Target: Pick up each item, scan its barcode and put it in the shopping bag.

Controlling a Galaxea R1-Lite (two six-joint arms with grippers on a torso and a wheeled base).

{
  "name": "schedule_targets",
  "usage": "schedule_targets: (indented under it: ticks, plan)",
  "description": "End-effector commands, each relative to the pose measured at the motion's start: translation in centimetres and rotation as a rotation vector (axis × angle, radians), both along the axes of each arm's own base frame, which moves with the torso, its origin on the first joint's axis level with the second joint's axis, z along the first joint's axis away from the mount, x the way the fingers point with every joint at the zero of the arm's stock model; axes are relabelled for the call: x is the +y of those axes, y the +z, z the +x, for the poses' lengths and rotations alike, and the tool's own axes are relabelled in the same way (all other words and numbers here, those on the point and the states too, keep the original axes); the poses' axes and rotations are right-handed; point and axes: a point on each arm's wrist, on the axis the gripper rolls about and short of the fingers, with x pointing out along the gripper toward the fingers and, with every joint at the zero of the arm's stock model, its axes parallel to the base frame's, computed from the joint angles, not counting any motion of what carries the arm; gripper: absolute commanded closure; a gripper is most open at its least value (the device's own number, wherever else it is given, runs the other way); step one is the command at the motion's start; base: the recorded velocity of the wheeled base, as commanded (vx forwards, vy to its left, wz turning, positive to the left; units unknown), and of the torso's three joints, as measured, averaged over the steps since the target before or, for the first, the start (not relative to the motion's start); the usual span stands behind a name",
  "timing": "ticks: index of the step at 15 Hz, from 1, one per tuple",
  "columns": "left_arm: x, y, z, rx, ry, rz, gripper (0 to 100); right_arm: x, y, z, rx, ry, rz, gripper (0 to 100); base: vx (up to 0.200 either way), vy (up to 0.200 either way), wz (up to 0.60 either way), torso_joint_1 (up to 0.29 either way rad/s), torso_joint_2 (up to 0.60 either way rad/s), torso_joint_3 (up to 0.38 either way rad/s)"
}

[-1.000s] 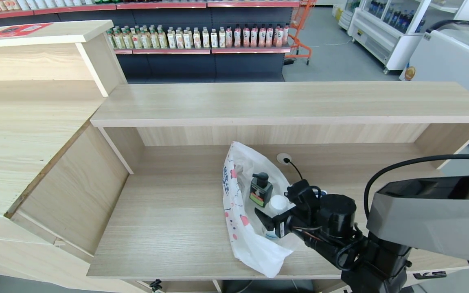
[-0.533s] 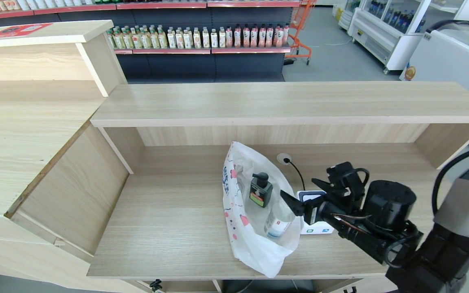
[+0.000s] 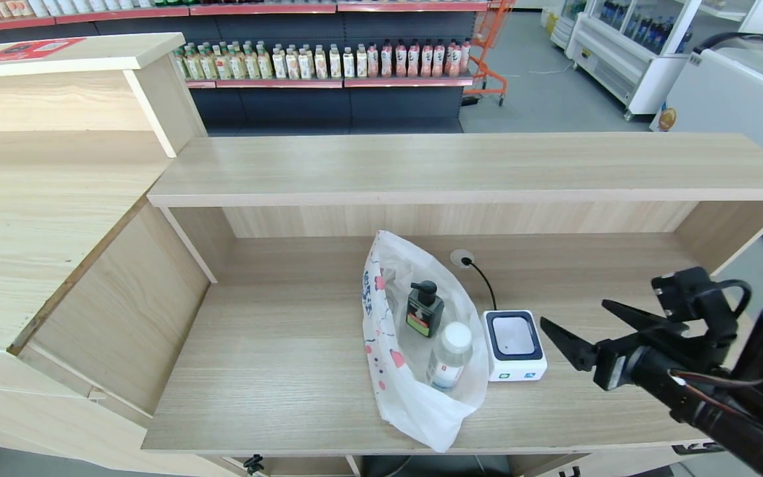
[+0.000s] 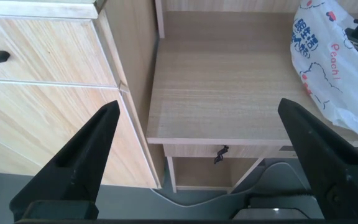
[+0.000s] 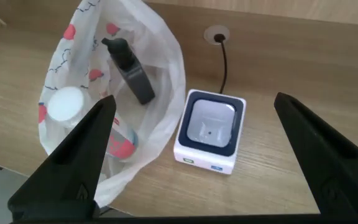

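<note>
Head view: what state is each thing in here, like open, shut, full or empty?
shopping bag, open, lying on the counter, two bottles inside
pump bottle, in the bag, pump top on
white-capped bottle, in the bag, capped
scanner, beside the bag, cable attached, nothing on it
right tool, open, empty
left tool, open, empty

2 bottles [image 3: 449,358] in bag [image 3: 414,404], scanner [image 3: 514,344] right
</note>
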Motion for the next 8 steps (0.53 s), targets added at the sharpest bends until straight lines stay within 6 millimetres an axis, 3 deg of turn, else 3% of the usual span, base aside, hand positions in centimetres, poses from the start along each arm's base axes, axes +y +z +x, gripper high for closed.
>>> schedule_targets:
  ticks: [1,3,5,8]
  plan:
    - [0.0,0.0,0.0,0.000,0.000,-0.001,0,-2.6,1.2,-4.4,-0.023,-0.080,0.005,0,0.000,0.000,0.00,0.000,0.00,0.000]
    - [0.0,0.0,0.0,0.000,0.000,-0.001,0,-4.3,1.1,-8.6,0.016,-0.103,-0.003,0,0.000,0.000,0.00,0.000,0.00,0.000]
    - [0.0,0.0,0.0,0.000,0.000,-0.001,0,-6.3,-0.5,-13.5,0.122,-0.189,-0.039,0,0.000,0.000,0.00,0.000,0.00,0.000]
    - [0.0,0.0,0.0,0.000,0.000,-0.001,0,-7.5,-2.7,-18.2,0.094,-0.272,-0.034,0,0.000,0.000,0.00,0.000,0.00,0.000]
